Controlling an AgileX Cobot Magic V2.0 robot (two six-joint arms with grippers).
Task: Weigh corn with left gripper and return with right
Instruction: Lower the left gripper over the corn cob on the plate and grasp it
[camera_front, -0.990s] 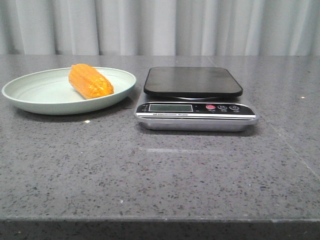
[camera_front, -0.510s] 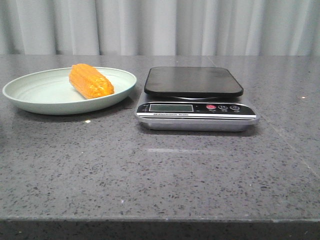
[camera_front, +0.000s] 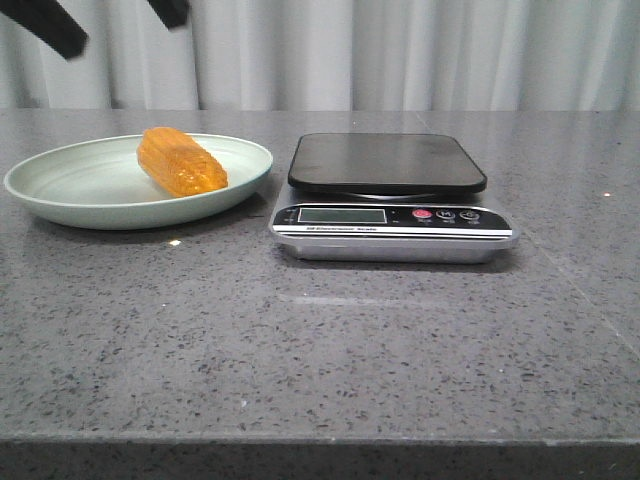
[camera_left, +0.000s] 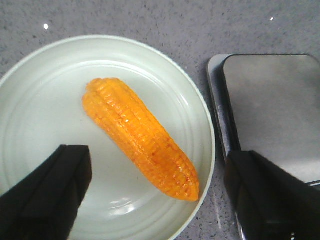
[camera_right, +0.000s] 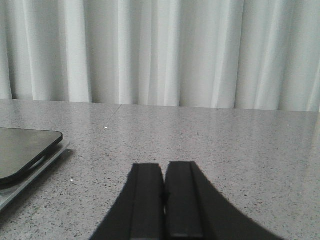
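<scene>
The corn (camera_front: 181, 162), an orange-yellow cob, lies slantwise on the pale green plate (camera_front: 60, 190) at the table's left. My left gripper (camera_front: 108, 18) hangs open high above the plate, only its two black fingertips showing at the top of the front view. In the left wrist view the corn (camera_left: 140, 137) sits between and beyond the wide-apart fingers (camera_left: 45, 195) of my left gripper (camera_left: 157, 200), untouched. The scale (camera_front: 388, 165) stands right of the plate with nothing on its black platform. My right gripper (camera_right: 164, 200) is shut and empty, low over bare table right of the scale (camera_right: 20, 150).
The scale's silver front panel (camera_front: 390, 218) carries a display and buttons and faces the table's front edge. A white curtain (camera_front: 400, 50) hangs behind the grey speckled table (camera_front: 320, 350). The plate's rim (camera_left: 207, 150) lies close to the scale's edge (camera_left: 220, 115).
My left gripper's fingertips have come into the top left of the front view, above the plate. Corn, plate and scale have not moved.
</scene>
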